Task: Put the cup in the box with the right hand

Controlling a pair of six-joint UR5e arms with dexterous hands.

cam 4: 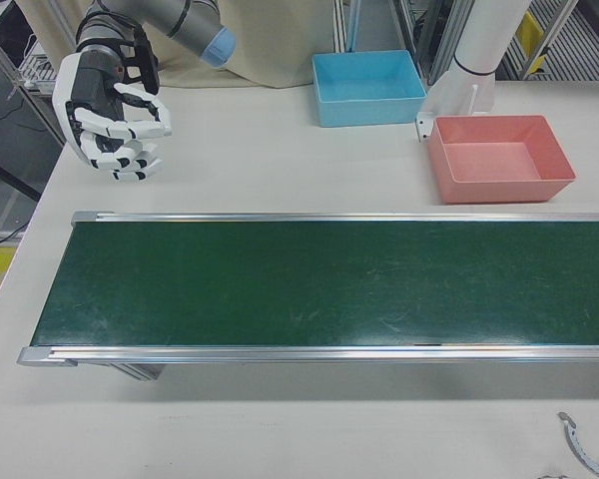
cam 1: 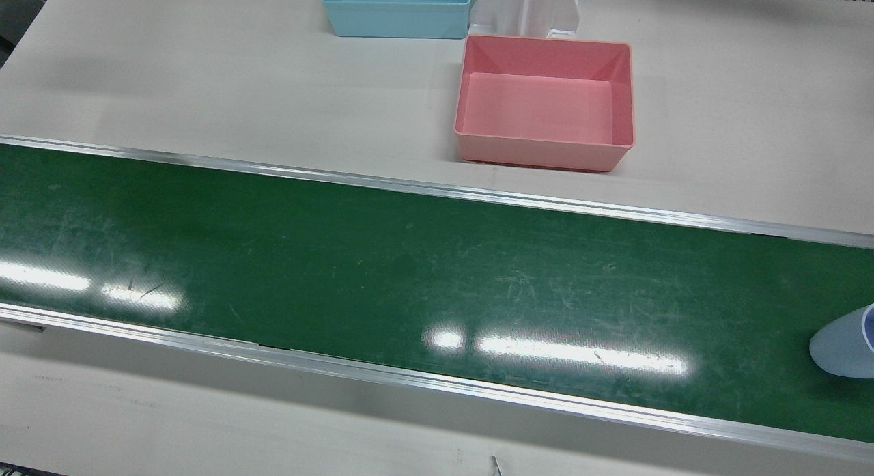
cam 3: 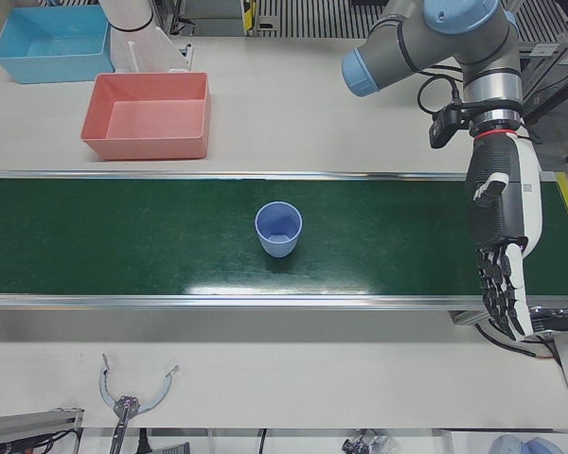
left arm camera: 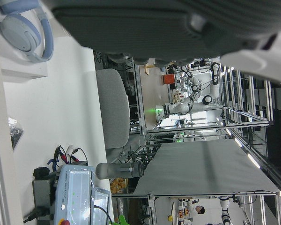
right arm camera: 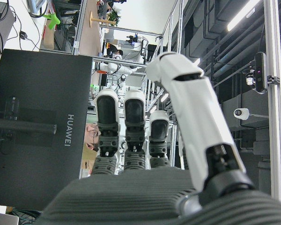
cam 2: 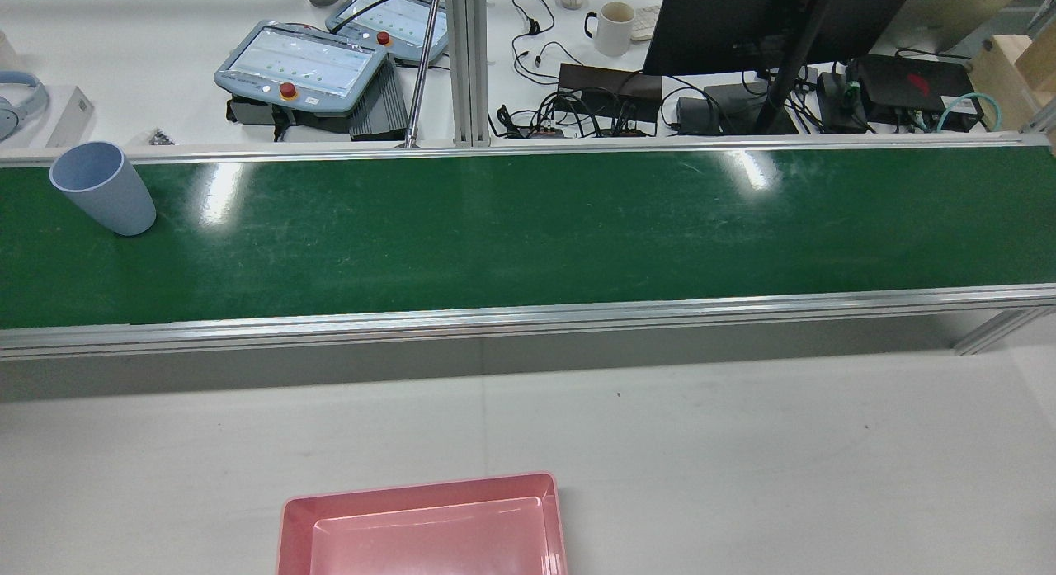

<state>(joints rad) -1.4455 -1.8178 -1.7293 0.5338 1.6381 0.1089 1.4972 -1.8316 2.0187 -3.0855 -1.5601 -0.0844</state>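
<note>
One view alone, left-front, shows cup [cam 3: 278, 229] with left hand [cam 3: 500, 236].

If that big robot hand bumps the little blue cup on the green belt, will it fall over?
Probably, yes. The cup stands upright and looks empty, so it is likely light. Its base is narrower than its open rim, so a sideways nudge could tip it. Once down, its round tapered wall would likely roll in a curve.
</note>
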